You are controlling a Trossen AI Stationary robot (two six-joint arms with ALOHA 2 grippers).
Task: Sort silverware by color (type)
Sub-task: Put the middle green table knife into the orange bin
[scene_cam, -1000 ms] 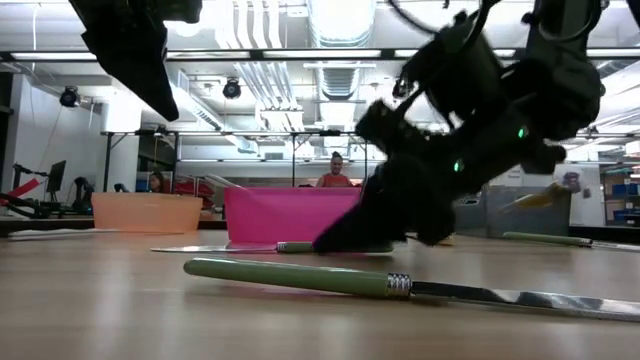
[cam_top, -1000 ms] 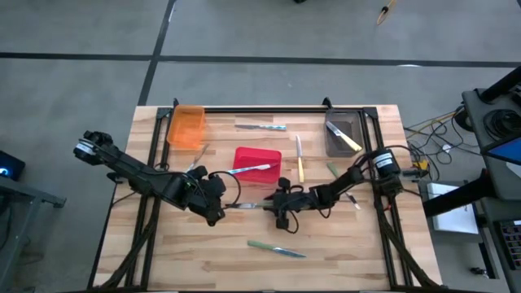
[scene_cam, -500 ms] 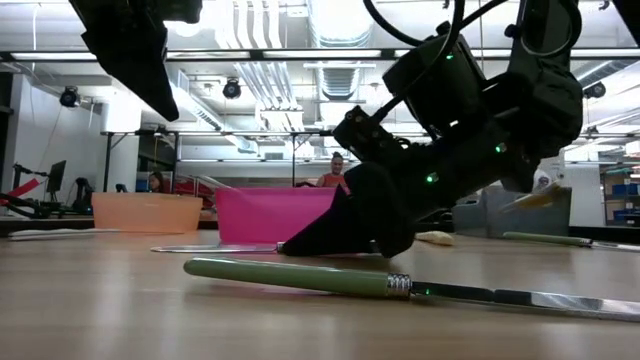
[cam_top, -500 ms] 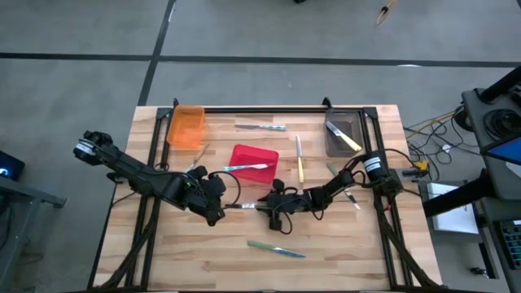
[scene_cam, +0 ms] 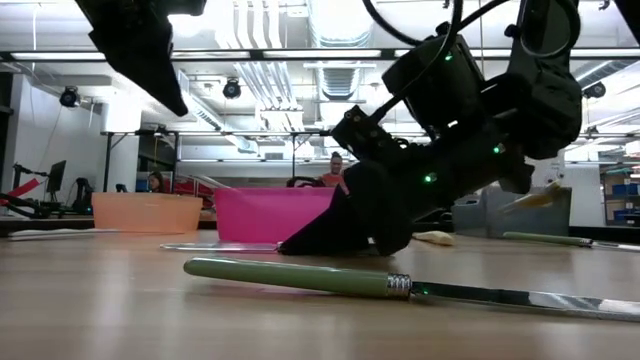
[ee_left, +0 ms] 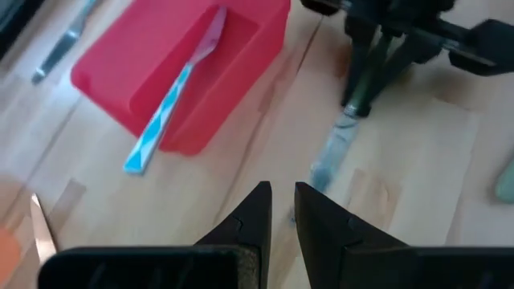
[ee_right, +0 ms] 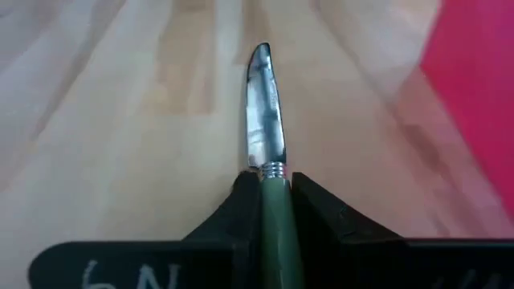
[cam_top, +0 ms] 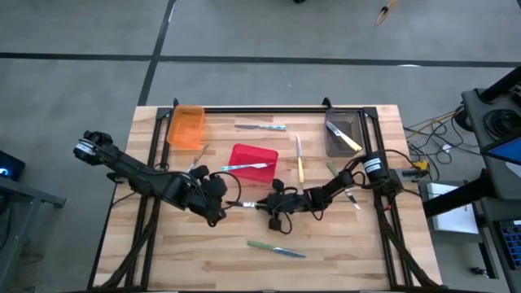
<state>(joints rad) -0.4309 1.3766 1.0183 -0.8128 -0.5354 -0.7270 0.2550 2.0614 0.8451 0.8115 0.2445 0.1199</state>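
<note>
While my right gripper [ee_right: 273, 210] pinches the green knife [ee_right: 264, 104] by its handle, flat on the table beside the red bin [cam_top: 256, 158], my left gripper [ee_left: 279, 210] waits nearby, nearly closed and empty. Sorting looks barely begun: one blue utensil [ee_left: 175, 96] lies in the red bin, a yellow one [cam_top: 348, 140] seemingly in the grey bin [cam_top: 340, 134], several loose.

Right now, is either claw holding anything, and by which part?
The right claw grips a green-handled knife by its handle, right behind the blade. The left claw holds nothing.
</note>
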